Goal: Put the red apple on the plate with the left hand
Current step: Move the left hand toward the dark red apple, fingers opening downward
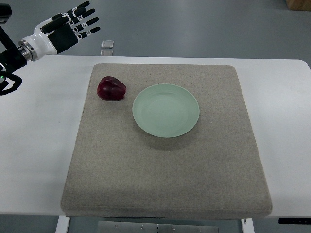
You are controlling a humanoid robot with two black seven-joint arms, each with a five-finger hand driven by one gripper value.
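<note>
1. The left hand (68,26) is raised at the upper left corner of the view, beyond the far edge of the counter (34,141), its arm coming in from the left edge.
2. Its fingers (85,22) are spread wide and extended toward the right, and they hold nothing. The palm is dark, the wrist white.
3. The red apple (111,89) lies on the grey mat (165,170), in the mat's far left part, well apart from the hand.
4. The apple is dark red and sits just beside the plate (166,110), to its left and a little farther from the robot; a narrow strip of mat shows between the two, so they do not touch.
5. The plate is pale green, round and shallow, resting flat on the mat slightly past its middle.
6. The mat covers most of the white counter, with bare counter showing on both sides.
7. A small pale object (107,47) lies on the floor just past the counter's far edge; what it is cannot be told.
</note>
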